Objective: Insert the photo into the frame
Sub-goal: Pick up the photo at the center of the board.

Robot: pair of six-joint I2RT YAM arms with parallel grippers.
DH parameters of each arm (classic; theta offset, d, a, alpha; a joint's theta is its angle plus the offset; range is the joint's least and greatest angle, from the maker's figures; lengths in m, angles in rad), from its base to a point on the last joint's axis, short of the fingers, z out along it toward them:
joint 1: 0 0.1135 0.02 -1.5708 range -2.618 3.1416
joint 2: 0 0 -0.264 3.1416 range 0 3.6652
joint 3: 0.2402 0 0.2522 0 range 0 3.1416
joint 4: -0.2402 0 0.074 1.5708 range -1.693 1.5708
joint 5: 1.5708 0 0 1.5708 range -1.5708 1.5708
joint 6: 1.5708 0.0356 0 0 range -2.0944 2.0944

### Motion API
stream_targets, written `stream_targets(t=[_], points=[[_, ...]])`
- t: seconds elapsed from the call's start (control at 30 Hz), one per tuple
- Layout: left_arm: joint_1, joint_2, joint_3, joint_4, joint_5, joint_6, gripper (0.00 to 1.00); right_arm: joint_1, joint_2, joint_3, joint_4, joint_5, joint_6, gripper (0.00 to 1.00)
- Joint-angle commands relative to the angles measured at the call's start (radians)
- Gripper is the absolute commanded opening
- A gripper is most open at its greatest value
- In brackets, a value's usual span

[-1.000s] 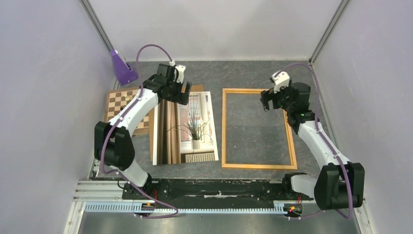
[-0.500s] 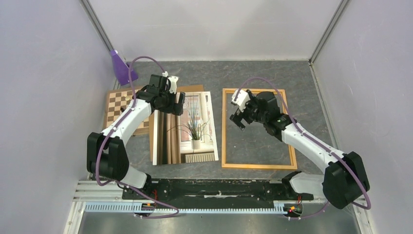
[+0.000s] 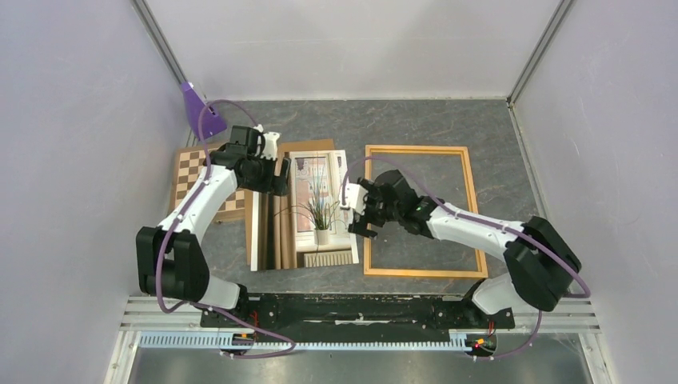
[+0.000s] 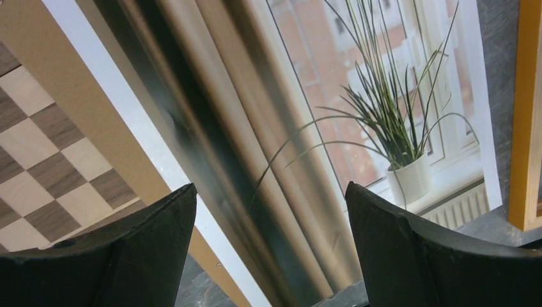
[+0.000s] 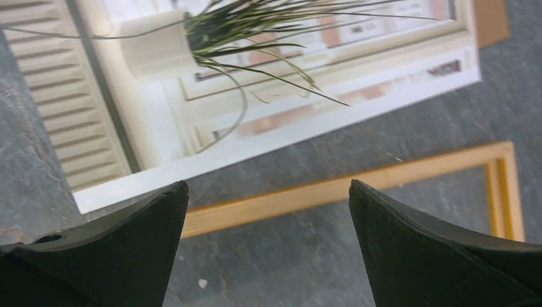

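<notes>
The photo (image 3: 308, 212) lies flat left of centre, showing a spiky potted plant, brown curtains and a bright window. The light orange frame (image 3: 424, 273) lies flat to its right, with bare table inside its rails. My left gripper (image 3: 268, 172) is open and empty over the photo's top left part; the left wrist view shows the curtains (image 4: 255, 141) between its fingers. My right gripper (image 3: 357, 212) is open and empty over the gap between the photo's right edge and the frame's left rail. The right wrist view shows the photo (image 5: 255, 83) and a frame rail (image 5: 332, 192).
A brown backing board (image 3: 310, 146) lies under the photo and pokes out at its top and left edges. A brown-and-white chessboard (image 3: 196, 172) lies left of the photo, partly under it. A purple object (image 3: 200, 112) stands at the back left. Grey walls close in the table.
My right arm swung left from the frame's upper right to the frame's left rail beside the photo. My left gripper shifted left and nearer over the photo's top left part.
</notes>
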Motion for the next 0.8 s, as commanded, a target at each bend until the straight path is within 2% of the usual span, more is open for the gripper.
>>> stream_targets(t=[0.0, 0.17, 0.37, 0.63, 0.67, 0.77], points=[[0.011, -0.07, 0.005, -0.125, 0.037, 0.12, 0.92, 0.105, 0.059, 0.04, 0.042, 0.009, -0.036, 0.99], [0.015, -0.121, -0.029, -0.153, -0.013, 0.169, 0.92, 0.229, 0.067, 0.048, 0.011, 0.056, -0.038, 0.99], [0.023, -0.125, -0.028, -0.151, -0.018, 0.149, 0.92, 0.381, 0.04, 0.03, 0.008, 0.186, -0.059, 0.99], [0.027, -0.127, -0.001, -0.172, -0.058, 0.153, 0.92, 0.531, 0.112, 0.022, 0.125, 0.448, -0.071, 0.99], [0.031, -0.128, -0.001, -0.176, -0.064, 0.159, 0.92, 0.551, 0.122, 0.017, 0.14, 0.479, -0.069, 0.96], [0.05, -0.127, 0.002, -0.189, -0.06, 0.172, 0.93, 0.6, 0.144, -0.013, 0.208, 0.581, -0.073, 0.94]])
